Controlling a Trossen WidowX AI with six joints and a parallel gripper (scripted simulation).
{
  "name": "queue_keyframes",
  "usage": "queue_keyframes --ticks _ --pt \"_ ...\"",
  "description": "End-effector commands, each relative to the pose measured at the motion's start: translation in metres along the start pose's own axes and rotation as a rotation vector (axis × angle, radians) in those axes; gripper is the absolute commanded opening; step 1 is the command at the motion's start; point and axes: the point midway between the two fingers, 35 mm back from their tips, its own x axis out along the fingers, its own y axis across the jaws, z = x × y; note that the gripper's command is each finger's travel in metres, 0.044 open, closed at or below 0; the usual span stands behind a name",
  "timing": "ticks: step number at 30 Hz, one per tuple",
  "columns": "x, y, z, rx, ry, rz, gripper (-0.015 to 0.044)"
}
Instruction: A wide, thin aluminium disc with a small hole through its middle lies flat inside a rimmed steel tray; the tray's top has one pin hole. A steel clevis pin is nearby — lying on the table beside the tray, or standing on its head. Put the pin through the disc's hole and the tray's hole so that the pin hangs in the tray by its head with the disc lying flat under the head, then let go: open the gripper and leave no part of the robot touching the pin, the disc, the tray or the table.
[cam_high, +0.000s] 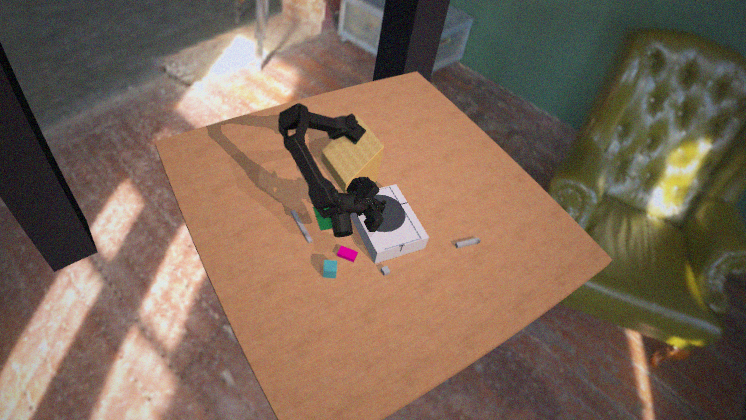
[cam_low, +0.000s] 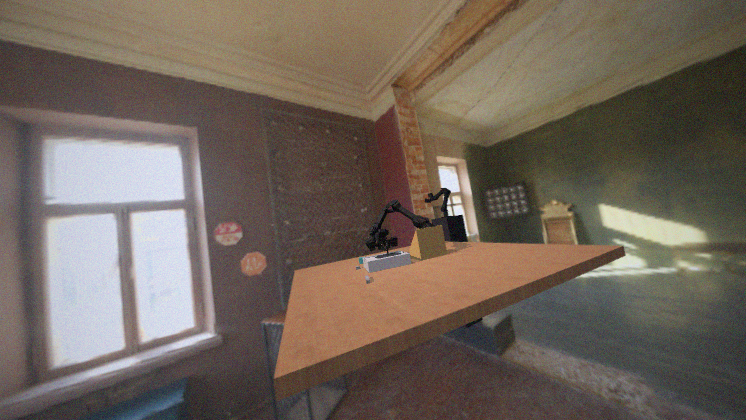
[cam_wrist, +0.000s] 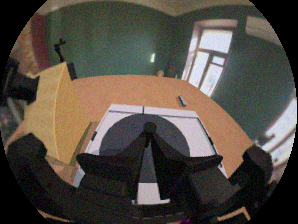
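Brown wooden table (cam_high: 469, 177) (cam_low: 417, 297) (cam_wrist: 135, 87) extends past the white rectangular tray (cam_high: 396, 250) (cam_low: 388, 262) (cam_wrist: 196, 140) on all sides; black end effector (cam_high: 373, 213) (cam_low: 387, 247) (cam_wrist: 148, 133) clenches the pin's dark round head (cam_wrist: 149, 126) above the grey disc (cam_high: 395, 214) (cam_wrist: 120, 135).

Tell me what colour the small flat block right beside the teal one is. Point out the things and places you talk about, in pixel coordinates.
Bright magenta; the block (cam_high: 347, 254) shows best in the top view.

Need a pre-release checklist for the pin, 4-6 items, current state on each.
1. Pin between the fingers: ok.
2. Disc lying in the tray: ok.
3. Pin through both holes: cannot tell, fingers and disc hide them.
4. Head down on the disc: cannot tell.
5. Fingers off the pin: not ok, closed on it.
6. Magenta block outside the tray: ok.
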Motion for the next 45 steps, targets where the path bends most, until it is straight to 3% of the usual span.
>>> queue_keyframes --ticks 1,45 --pt "0.0011 0.0027 -0.0003 -0.003 0.001 0.005 0.0000" --pt "0.0030 0.0102 0.0005 -0.002 0.001 0.005 0.0000"
